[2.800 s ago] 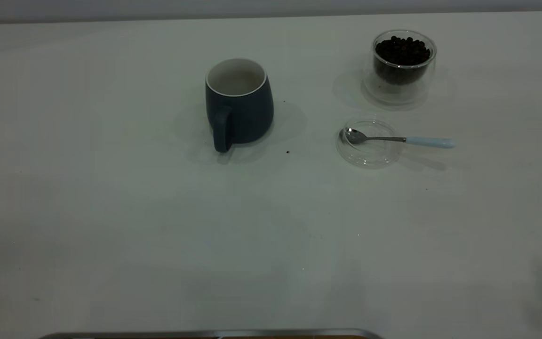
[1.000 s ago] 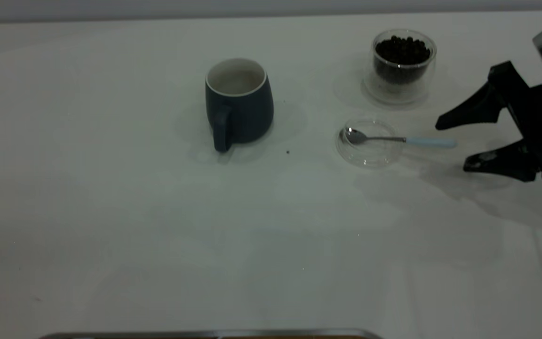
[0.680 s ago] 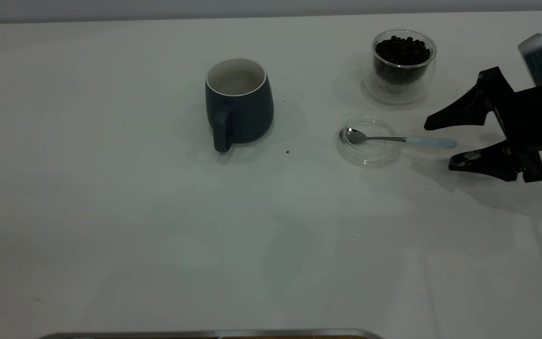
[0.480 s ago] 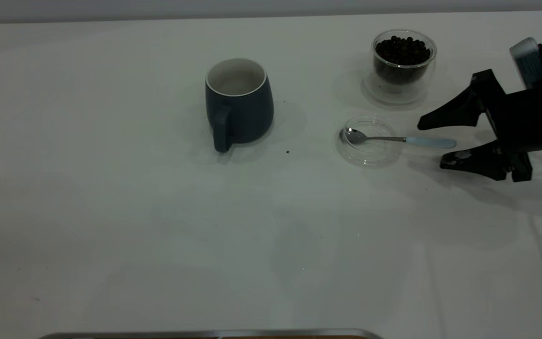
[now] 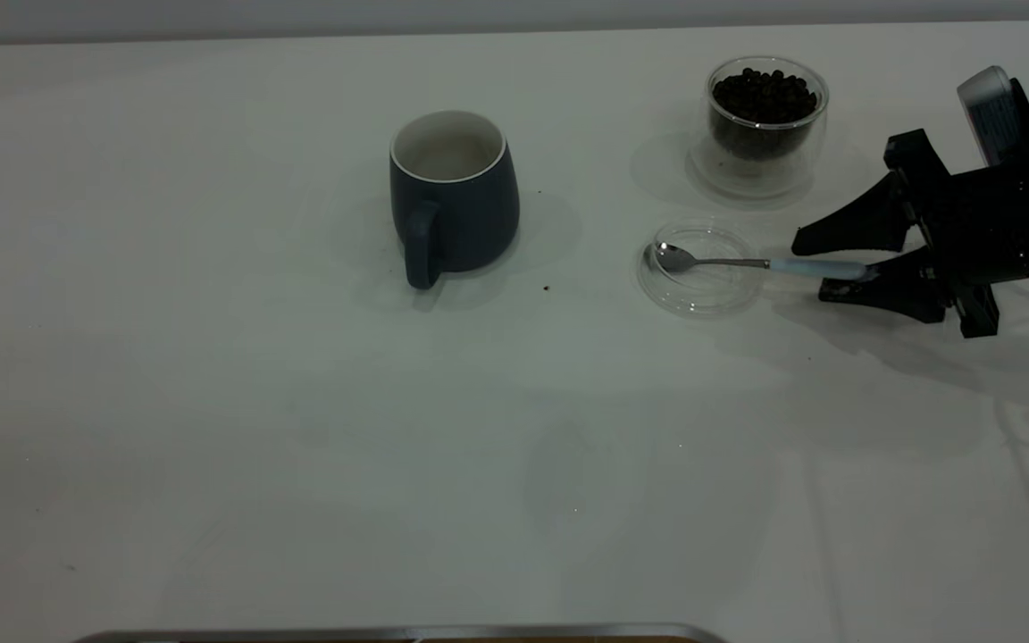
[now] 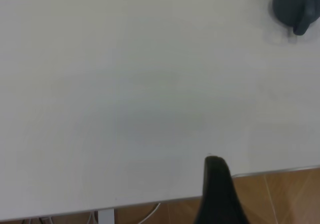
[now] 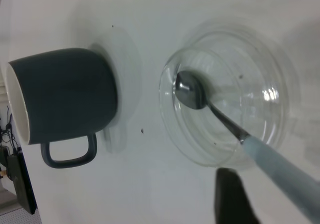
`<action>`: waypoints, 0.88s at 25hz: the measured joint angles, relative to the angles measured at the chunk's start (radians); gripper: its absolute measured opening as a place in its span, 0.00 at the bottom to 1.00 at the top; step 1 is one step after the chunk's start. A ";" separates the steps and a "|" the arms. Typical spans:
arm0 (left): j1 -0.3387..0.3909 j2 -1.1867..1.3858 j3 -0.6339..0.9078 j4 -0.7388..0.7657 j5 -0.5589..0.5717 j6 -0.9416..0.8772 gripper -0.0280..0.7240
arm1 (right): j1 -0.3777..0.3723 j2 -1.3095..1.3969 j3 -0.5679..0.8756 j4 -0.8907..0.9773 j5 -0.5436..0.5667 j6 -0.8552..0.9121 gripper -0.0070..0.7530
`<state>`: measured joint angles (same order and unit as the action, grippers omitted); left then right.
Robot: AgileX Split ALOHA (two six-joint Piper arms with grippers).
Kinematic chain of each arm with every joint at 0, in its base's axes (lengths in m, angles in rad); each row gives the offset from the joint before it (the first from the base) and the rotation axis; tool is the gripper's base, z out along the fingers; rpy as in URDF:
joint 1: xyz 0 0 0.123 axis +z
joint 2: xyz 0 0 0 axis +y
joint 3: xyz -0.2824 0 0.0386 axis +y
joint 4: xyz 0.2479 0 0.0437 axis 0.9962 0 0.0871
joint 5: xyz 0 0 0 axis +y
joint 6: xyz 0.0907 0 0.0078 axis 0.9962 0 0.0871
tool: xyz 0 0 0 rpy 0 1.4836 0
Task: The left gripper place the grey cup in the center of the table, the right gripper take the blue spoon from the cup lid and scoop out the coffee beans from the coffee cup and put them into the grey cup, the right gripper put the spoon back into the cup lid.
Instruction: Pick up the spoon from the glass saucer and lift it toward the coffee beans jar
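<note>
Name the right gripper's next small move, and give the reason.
Probably close the fingers. The right gripper is open with its tips on either side of the blue spoon handle, whose bowl still rests in the cup lid, so a grasp looks ready. The left gripper is parked at the table edge.

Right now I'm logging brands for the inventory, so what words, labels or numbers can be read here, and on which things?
None can be read. The mug, glass cup, lid and spoon carry no print. The grey-white part on the right tool shows nothing legible.
</note>
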<state>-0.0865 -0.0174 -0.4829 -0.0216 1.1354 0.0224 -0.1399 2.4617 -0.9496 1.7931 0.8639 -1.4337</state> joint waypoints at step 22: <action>0.000 0.000 0.000 0.000 0.000 0.000 0.79 | -0.037 -0.059 0.000 -0.146 0.068 -0.025 0.16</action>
<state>-0.0865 -0.0174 -0.4829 -0.0220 1.1354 0.0224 -0.1772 2.4026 -0.9496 1.6469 0.9316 -1.4589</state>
